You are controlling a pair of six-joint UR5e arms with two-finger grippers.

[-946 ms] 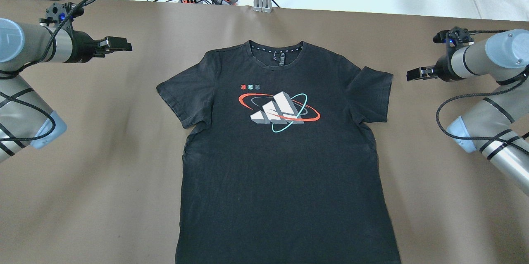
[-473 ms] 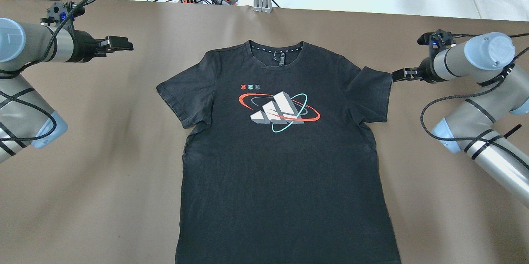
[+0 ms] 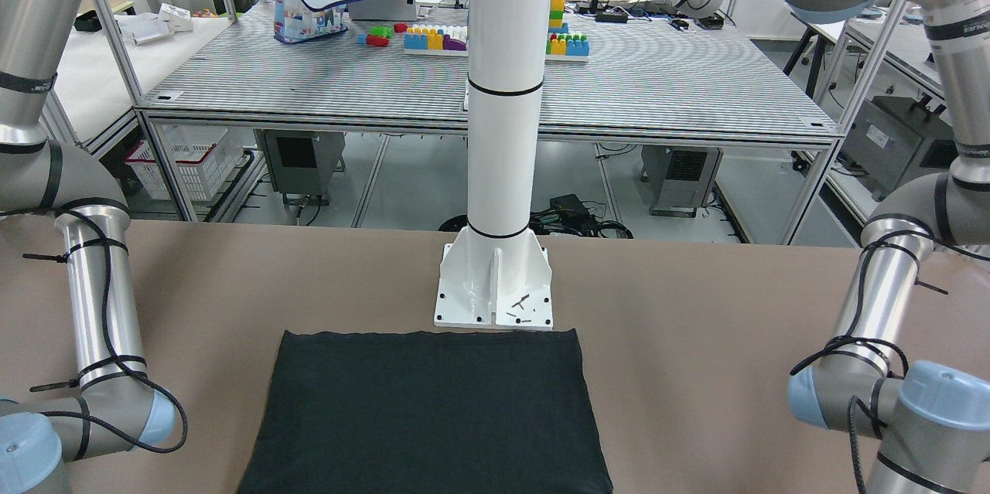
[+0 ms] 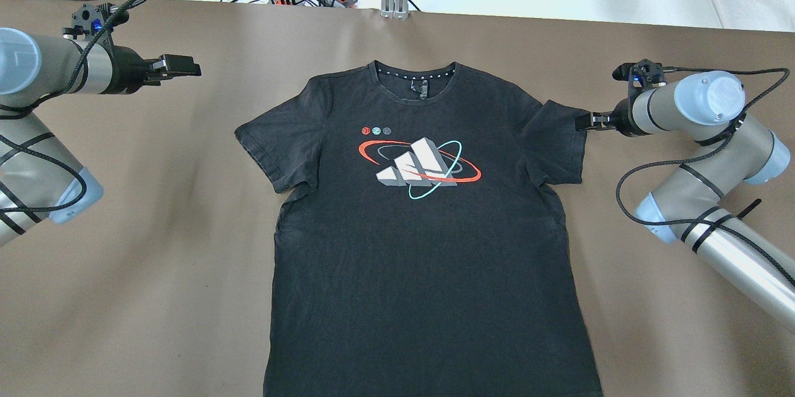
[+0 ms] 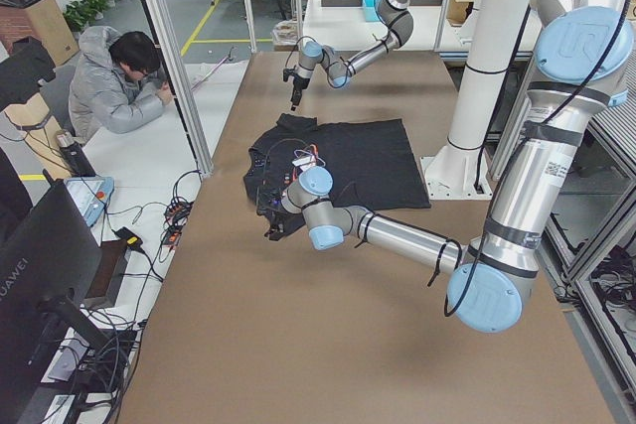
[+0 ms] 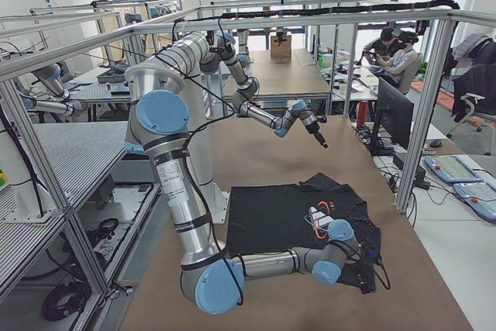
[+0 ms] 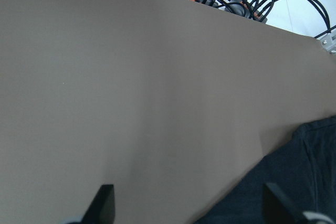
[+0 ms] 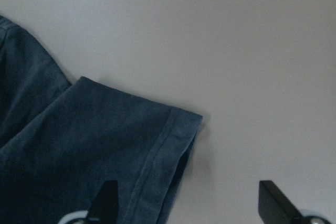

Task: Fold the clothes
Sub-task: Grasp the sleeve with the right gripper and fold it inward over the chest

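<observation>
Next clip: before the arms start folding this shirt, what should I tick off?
1. Shirt spread flat, print up: ok.
2. Right claw open: ok.
3. Right claw at right sleeve hem: ok.
4. Left claw open: ok.
5. Left claw at left sleeve: not ok, over bare table.
6. Right claw's height over the sleeve: cannot tell.

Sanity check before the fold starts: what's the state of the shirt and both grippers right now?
T-shirt: spread flat, unfolded, print side up.
left gripper: jaws open, over bare table, apart from the shirt.
right gripper: jaws open, at the outer corner of a sleeve; contact unclear.
</observation>
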